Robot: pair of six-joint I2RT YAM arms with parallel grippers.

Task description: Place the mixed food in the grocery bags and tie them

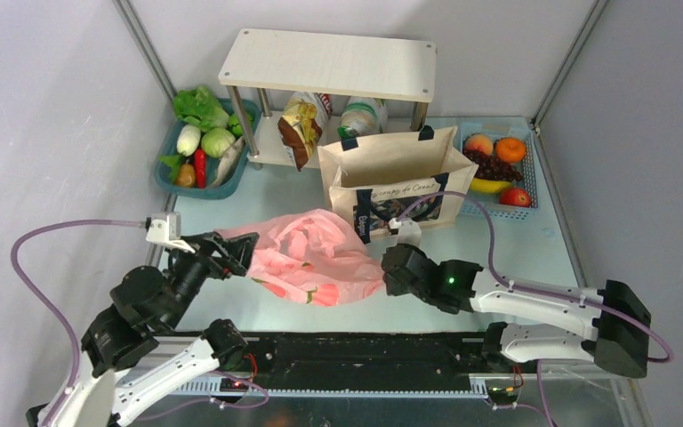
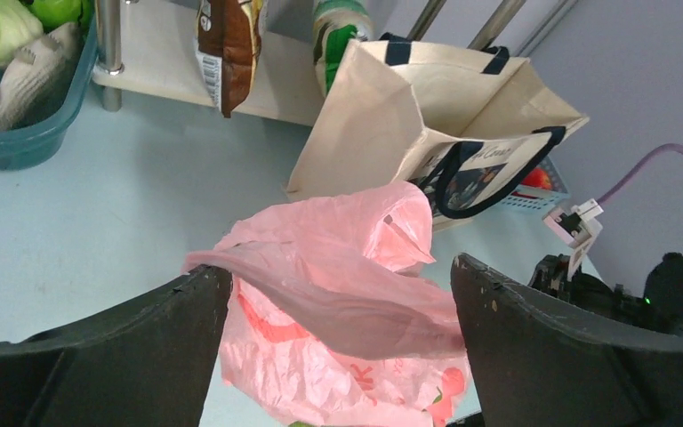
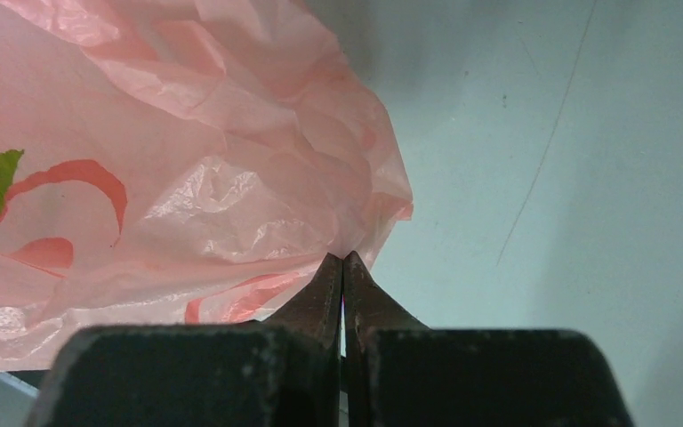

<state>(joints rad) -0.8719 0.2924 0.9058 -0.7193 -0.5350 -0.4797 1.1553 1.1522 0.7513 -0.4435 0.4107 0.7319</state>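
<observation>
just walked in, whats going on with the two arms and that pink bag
The two arms are working on the pink plastic bag, which stretches crumpled between them. The right claw is shut, pinching the bag's edge. The left claw is open wide, with a fold of the bag between its fingers but not gripped. The canvas tote stands open behind. The fruit and vegetables sit in their baskets, so packing looks not yet begun.

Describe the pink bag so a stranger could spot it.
Find the wooden shelf at the back; a beige canvas tote stands before it. In front of that is the pink plastic bag, crumpled and translucent with red prints, unlike the stiff tote.
</observation>
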